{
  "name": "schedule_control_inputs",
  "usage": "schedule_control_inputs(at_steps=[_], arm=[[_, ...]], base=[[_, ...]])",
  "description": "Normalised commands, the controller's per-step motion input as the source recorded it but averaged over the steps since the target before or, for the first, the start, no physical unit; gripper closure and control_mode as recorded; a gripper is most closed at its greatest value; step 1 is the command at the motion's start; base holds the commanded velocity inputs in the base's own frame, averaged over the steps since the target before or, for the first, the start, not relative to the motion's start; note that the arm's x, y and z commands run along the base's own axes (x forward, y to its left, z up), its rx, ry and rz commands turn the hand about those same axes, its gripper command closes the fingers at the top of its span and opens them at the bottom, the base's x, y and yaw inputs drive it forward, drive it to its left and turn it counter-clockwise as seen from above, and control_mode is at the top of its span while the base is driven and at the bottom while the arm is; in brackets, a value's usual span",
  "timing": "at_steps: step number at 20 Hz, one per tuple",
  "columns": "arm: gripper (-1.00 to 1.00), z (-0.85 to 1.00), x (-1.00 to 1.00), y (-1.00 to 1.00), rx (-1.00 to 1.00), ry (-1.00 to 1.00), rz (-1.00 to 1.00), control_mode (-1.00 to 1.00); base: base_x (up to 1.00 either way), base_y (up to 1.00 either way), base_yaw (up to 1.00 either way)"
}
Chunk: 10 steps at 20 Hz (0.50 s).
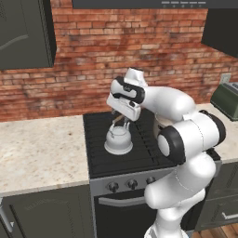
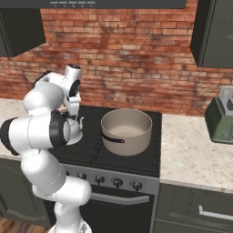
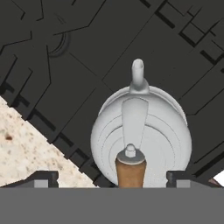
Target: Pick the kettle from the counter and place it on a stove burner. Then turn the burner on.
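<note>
The small silvery kettle (image 1: 118, 141) stands upright on the front left stove burner (image 1: 100, 155) of the black cooktop. My gripper (image 1: 118, 119) hangs just above it, open, its fingers on either side of the tan wooden handle without touching it. In the hand view the kettle (image 3: 144, 127) sits on the dark grate (image 3: 87, 57), spout pointing away. There the gripper (image 3: 112, 178) stands wide, one fingertip far to each side of the handle. From the right base view the kettle (image 2: 78, 129) is partly hidden behind my arm. The beige counter (image 1: 42, 148) lies left of the stove.
A large beige pot (image 2: 126, 132) with a dark handle occupies the right burners, close beside the kettle. Burner knobs (image 1: 132, 183) line the stove front. A green toaster (image 2: 220, 118) stands on the right counter. Dark cabinets hang overhead.
</note>
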Motion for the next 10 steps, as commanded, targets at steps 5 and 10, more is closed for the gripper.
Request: schedule_control_inputs(at_steps=[5, 10], arm=[[-1.00, 0.40, -0.64, 0.00, 0.00, -0.13, 0.08, -1.00], [-1.00, 0.52, -0.90, 0.04, -0.04, -0.22, 0.18, -1.00]], base=[[0.00, 0.00, 0.00], [0.00, 0.00, 0.00]])
